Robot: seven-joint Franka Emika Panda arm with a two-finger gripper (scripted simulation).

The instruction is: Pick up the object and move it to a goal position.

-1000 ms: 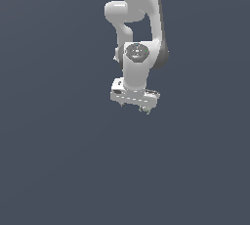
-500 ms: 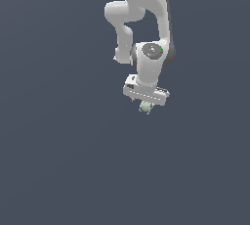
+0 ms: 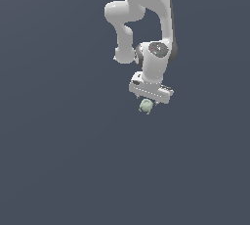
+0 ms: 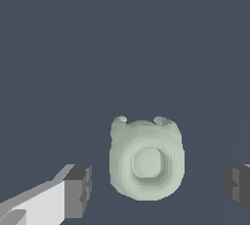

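Under the white gripper bar (image 3: pixel 151 91), in the exterior view, we see the object (image 3: pixel 146 105): small, pale green, roundish, w/ little knobs, much narrower than the bar. It sits just below the bar, toward the bar's end on the exterior view's left, so close that we can't tell from there whether anything touches it.

The arm (image 3: pixel 141 13) comes down from the top of the exterior view, bends, & ends in a wrist joint (image 3: pixel 157 57) right above the bar. The bar is tilted, w/ its end on the exterior view's right a bit lower. Background is plain dark grey-blue (image 3: pixel 58 160); we can't tell if the object rests on a surface or hangs in the air.

In the wrist view we get the detail. The gripper (image 4: pixel 158 187) has its fingers wide apart: one dark pad (image 4: pixel 78 191) on a white finger on one side, the other pad (image 4: pixel 238 188) at the picture's edge on the other. The object (image 4: pixel 146 159) lies between them, nearer the first pad, w/ clear dark gaps on both sides, so neither pad touches it. It shows a sunken round centre, a ring around that, & two small knobs on one edge.
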